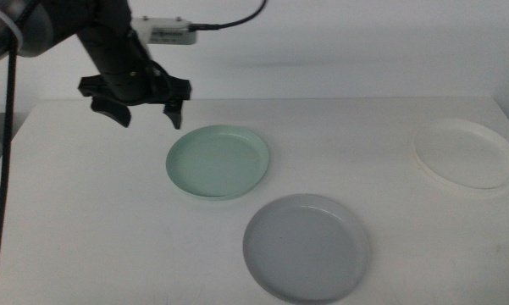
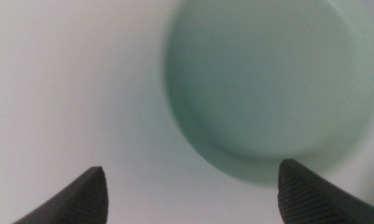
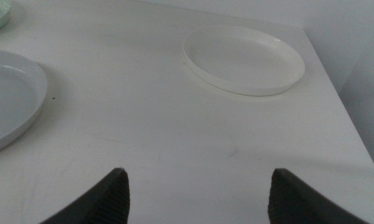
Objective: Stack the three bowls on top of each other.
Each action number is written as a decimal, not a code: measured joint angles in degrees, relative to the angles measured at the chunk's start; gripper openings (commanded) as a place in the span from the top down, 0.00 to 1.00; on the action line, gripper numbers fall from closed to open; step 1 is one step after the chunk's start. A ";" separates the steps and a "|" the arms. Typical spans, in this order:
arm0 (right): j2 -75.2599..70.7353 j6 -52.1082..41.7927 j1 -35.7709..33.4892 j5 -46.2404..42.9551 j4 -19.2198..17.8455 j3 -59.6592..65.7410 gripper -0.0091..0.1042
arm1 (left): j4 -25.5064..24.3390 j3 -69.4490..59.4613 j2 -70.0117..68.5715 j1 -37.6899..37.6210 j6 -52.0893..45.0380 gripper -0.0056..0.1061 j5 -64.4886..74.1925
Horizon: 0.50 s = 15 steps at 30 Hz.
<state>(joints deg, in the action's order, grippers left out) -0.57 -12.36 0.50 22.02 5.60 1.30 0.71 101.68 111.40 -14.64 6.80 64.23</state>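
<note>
Mint green bowl (image 2: 267, 87) — blurred, edge-cropped

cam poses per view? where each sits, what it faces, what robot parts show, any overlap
Middle: above the table, looking forward and down; left pincer open over the table beside the mint bowl.
Left wrist: looks down past its jaws at the mint bowl.
Right wrist: low, faces white bowl; right pincer open.
Shared: grey bowl.
</note>
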 measured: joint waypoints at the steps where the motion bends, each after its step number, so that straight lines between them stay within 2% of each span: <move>1: 0.00 0.00 0.00 0.00 0.00 0.00 0.40 | -0.07 0.00 0.56 0.83 0.00 0.14 -1.10; 15: 0.00 0.00 0.00 0.00 0.00 0.00 0.40 | 0.54 0.00 13.49 2.82 0.22 0.16 -16.15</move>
<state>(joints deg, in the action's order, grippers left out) -0.57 -12.36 0.50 22.02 5.60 1.30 1.25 101.68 124.89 -11.82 7.02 48.08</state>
